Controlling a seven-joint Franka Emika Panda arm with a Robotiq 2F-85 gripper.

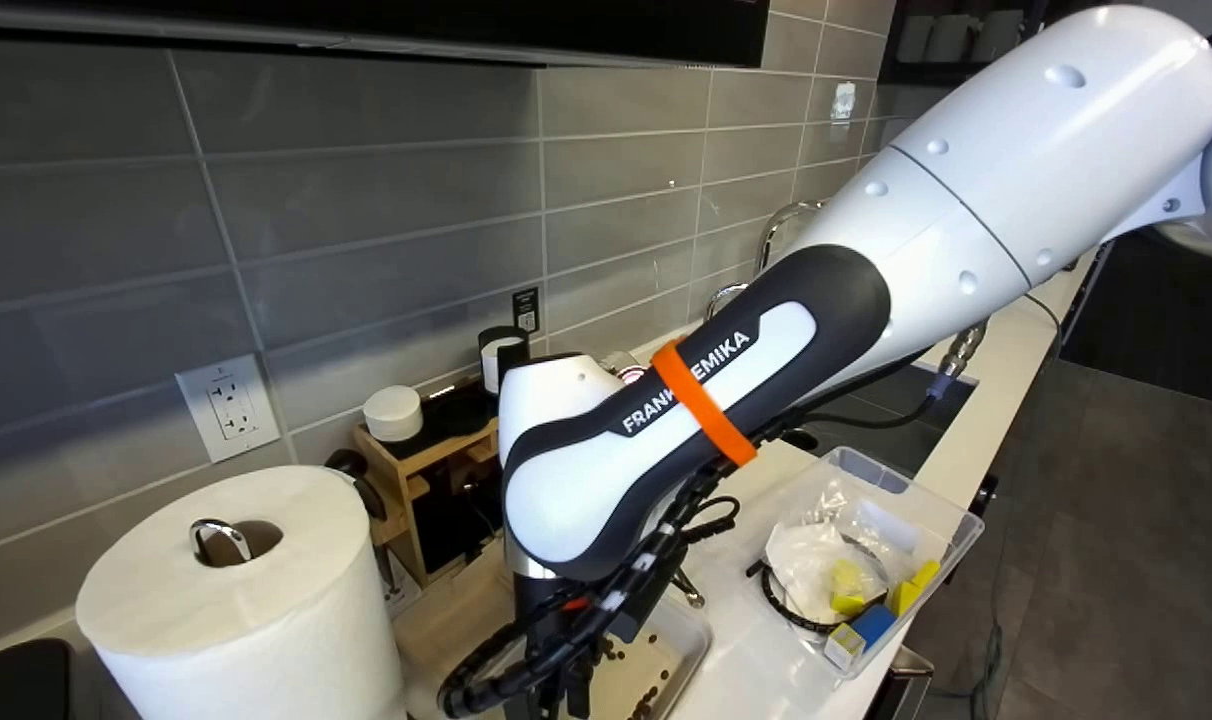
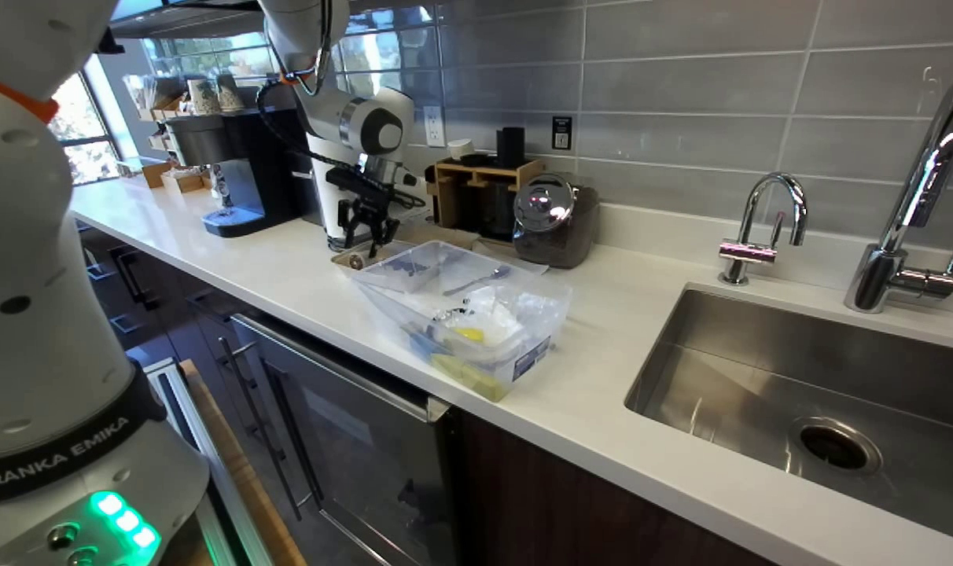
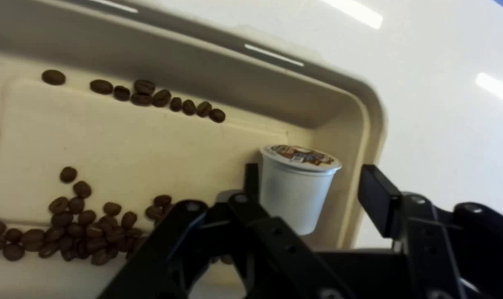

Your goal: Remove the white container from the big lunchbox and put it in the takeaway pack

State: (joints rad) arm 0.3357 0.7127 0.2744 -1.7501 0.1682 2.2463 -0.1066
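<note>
The white container (image 3: 297, 191), a small cup with a printed lid, is inside the takeaway pack (image 3: 255, 91) near its end wall. Its side faces the wrist camera, so it looks tilted; I cannot tell if it touches the pack's floor. My gripper (image 3: 313, 187) is open, one finger close beside the cup, the other apart. In an exterior view my gripper (image 2: 361, 242) is low over the pack (image 2: 437, 234), with the cup (image 2: 356, 260) below it. Coffee beans lie in the pack, also seen in an exterior view (image 1: 630, 672). The big lunchbox (image 1: 871, 470) stands beside it, also here (image 2: 386, 303).
The lunchbox holds bags, a cable and small yellow and blue items. A paper towel roll (image 1: 246, 610) and a wooden rack (image 2: 447, 192) stand close to the pack. A glass jar (image 2: 555, 224) is by the wall. A coffee machine (image 2: 268, 169) and a sink (image 2: 720, 377) flank the area.
</note>
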